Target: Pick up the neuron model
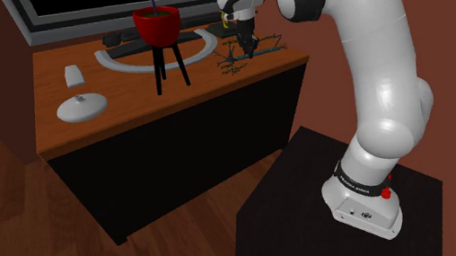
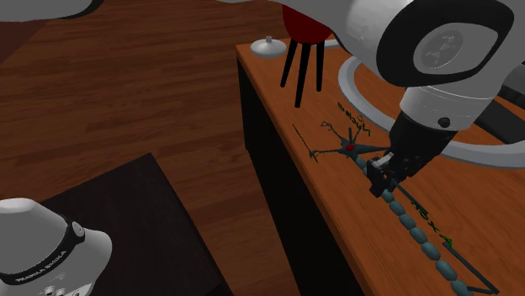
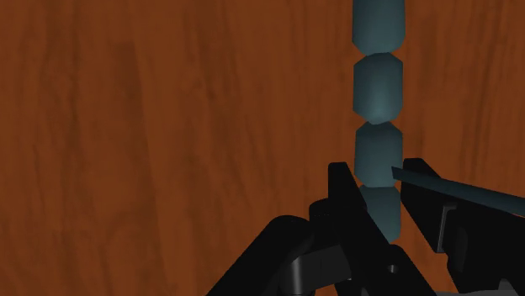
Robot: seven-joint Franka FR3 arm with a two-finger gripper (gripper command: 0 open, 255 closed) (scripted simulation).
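The neuron model [image 2: 347, 149] lies flat on the wooden table [image 1: 125, 118], near the edge that faces the stand. It has a red cell body with thin dark branches and a long chain of teal beads [image 3: 379, 84]. My black gripper [image 2: 383, 172] points down at the start of that chain, right beside the cell body. In the wrist view the gripper [image 3: 379, 202] has a finger on each side of one bead and clasps it. In the shoulder view the gripper [image 1: 250, 52] stands over the neuron model [image 1: 235, 60], which still rests on the table.
A red pot on a black tripod [image 1: 159, 27] stands close to the gripper on the shoulder view's left. A grey ring-shaped monitor base [image 1: 131, 61] and a screen [image 1: 110, 2] lie behind. A white lidded dish [image 1: 81, 106] and a small white object [image 1: 74, 75] sit further left.
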